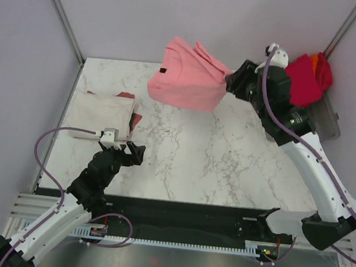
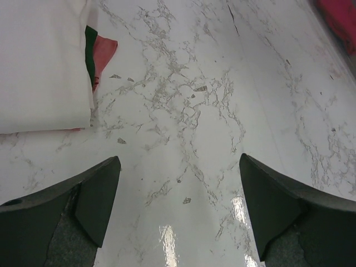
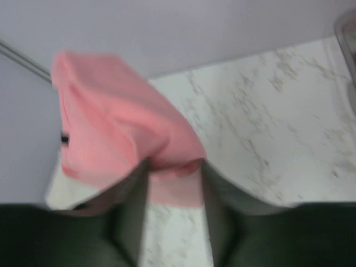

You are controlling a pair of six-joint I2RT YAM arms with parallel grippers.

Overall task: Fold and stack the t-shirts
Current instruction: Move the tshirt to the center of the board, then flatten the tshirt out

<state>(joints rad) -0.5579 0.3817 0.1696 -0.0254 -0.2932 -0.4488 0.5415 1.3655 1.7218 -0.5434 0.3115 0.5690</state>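
Right fingers (image 3: 130,217) clamp the pink t-shirt (image 1: 187,77) aloft, right of the cream t-shirt (image 1: 100,116); left fingers (image 2: 94,200) gape wide beside it.

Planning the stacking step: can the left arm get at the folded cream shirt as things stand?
Probably yes: the open, empty left gripper is just beside the cream shirt, with nothing between them.

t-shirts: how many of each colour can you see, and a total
pink t-shirt, held up in the air: 1
cream-white t-shirt, folded on the left: 1
dark red t-shirt, peeking out from under the cream-white one: 1
crimson t-shirt, far right: 1
orange t-shirt, behind the crimson one: 1
dark green t-shirt, peeking out from under the cream-white one: 1
total: at least 6 in view
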